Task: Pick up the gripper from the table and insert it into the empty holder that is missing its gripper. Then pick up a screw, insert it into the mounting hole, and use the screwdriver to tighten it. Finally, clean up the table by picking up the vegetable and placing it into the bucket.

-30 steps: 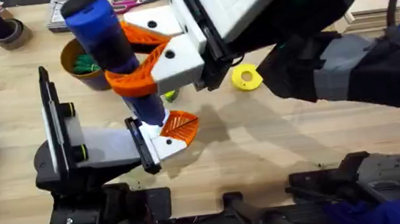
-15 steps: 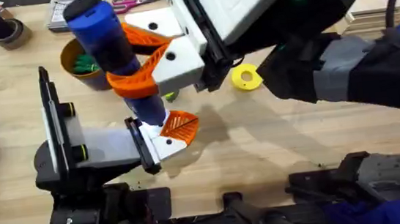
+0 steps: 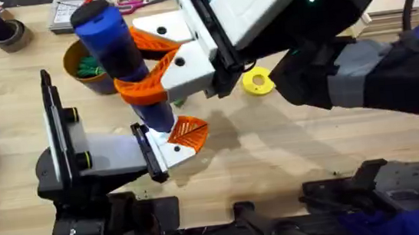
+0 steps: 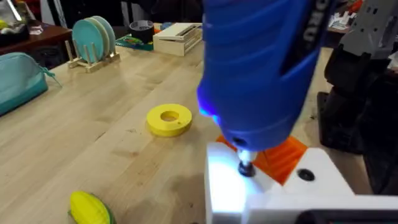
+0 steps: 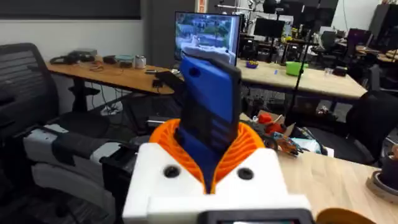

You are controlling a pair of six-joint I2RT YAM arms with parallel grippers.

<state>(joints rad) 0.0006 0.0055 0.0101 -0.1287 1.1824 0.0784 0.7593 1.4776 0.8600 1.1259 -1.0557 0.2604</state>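
My right gripper (image 3: pixel 125 60) reaches across the table and is shut on the blue screwdriver (image 3: pixel 114 49), which it holds upright. In the right wrist view the blue handle (image 5: pixel 208 124) sits between the orange pads. The screwdriver's tip (image 4: pixel 245 167) presses on a small dark screw in the white holder (image 4: pixel 273 193). The orange gripper (image 3: pixel 189 130) sits in that holder (image 3: pixel 168 154) at the end of my left arm, which lies low at the lower left. The vegetable (image 4: pixel 90 208) lies on the table near the holder. The bucket (image 3: pixel 82 72) stands behind the screwdriver with green items inside.
A yellow ring (image 3: pixel 258 81) lies right of the work spot. A tape roll (image 3: pixel 2 33) sits at the far left, and pink scissors (image 3: pixel 133 1) lie at the back edge. Wooden boxes (image 3: pixel 391 3) are at the far right, and a plate rack (image 4: pixel 93 40) stands farther off.
The right gripper and the screwdriver's handle have barely moved, with the tip staying on the holder. The left arm has not moved.
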